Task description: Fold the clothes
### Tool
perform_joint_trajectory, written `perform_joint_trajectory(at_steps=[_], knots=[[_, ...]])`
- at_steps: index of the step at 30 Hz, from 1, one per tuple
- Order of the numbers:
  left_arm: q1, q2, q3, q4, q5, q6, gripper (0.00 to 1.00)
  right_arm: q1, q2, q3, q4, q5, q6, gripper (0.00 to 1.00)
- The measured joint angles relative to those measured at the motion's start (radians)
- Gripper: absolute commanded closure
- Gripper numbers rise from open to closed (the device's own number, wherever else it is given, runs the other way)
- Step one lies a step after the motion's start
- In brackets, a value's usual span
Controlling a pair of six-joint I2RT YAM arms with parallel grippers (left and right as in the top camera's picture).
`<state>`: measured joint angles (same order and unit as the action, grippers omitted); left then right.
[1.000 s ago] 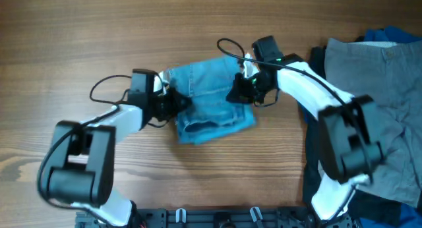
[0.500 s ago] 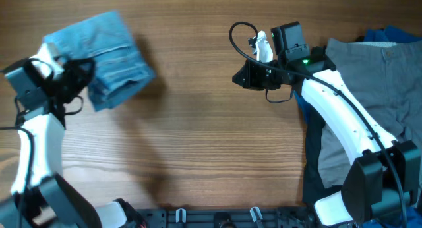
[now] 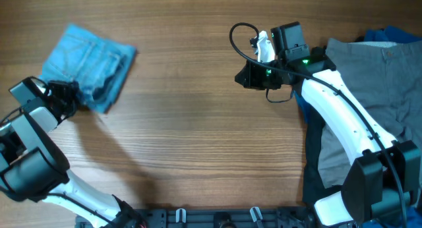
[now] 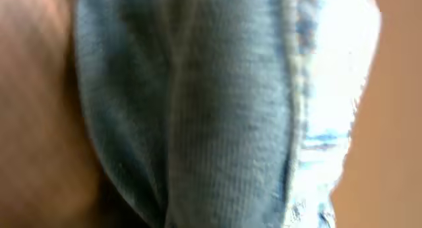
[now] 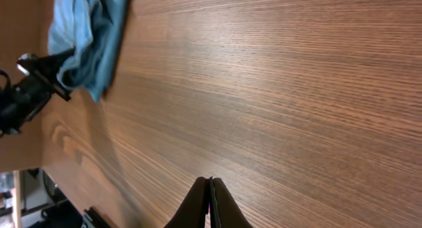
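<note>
Found light-blue denim jeans (image 3: 89, 63) folded into a compact bundle at the far left of the tabletop (image 3: 198, 155), lying on the wood with stitched seams showing on top. Noted left pincer (image 3: 71, 96) at the bundle's near-left corner, clamped on the denim edge; in the left wrist view saw blurred blue cloth mid-frame, with brown wood on both sides. Noted right pincer (image 3: 242, 76) well apart from the jeans, right of centre over bare wood, fingers pressed together and holding nothing, as confirmed in the right wrist view. Recorded a loose heap at the right edge: grey garment (image 3: 376, 83) spread on top, black garment (image 3: 315, 155) showing beneath along its left side, bright-blue garment (image 3: 395, 34) showing at the far corner. Could not tell whether the gripped corner of the jeans is lifted off the wood
</note>
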<state>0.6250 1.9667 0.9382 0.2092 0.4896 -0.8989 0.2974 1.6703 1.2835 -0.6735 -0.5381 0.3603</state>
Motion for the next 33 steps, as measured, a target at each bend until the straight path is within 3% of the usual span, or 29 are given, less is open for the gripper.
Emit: perform_joint_trajectory(at_steps=[1,2,3,7,13,14,21,26,28,30,33], knots=[[-0.005,0.008,-0.003,0.064,-0.011,-0.034,0.51,0.0,0.0,0.0,0.0,0.002,0.0,0.95],[-0.014,0.014,-0.005,0.134,-0.033,-0.067,0.19,0.0,0.0,0.0,0.0,0.005,0.0,0.95],[-0.027,0.014,-0.004,0.186,-0.05,-0.088,0.0,0.0,0.0,0.0,0.0,0.007,0.0,0.95],[-0.072,0.014,0.016,0.229,-0.06,-0.093,0.0,0.0,0.0,0.0,0.0,0.008,0.0,0.95],[-0.039,-0.022,0.055,-0.084,0.096,0.056,0.0,0.0,0.0,0.0,-0.027,0.008,0.0,0.96],[-0.021,-0.069,0.058,-0.233,0.136,0.123,0.0,0.0,0.0,0.0,-0.033,0.008,0.0,0.96],[0.037,-0.535,0.094,-0.819,0.2,0.55,0.0,0.0,0.0,0.0,-0.039,0.004,0.0,0.96],[-0.003,-0.803,0.235,-1.107,0.194,0.818,0.0,0.0,-0.078,0.0,-0.051,0.051,0.001,0.95],[-0.036,-0.867,0.286,-1.195,0.18,0.896,0.0,0.0,-0.167,0.0,-0.055,0.094,0.0,0.87],[-0.085,-0.927,0.327,-1.268,0.153,0.972,0.0,0.0,-0.27,0.002,-0.061,0.141,-0.002,0.68],[-0.176,-1.015,0.346,-1.287,0.126,1.066,0.0,0.0,-0.428,0.01,-0.074,0.211,-0.004,0.07]])
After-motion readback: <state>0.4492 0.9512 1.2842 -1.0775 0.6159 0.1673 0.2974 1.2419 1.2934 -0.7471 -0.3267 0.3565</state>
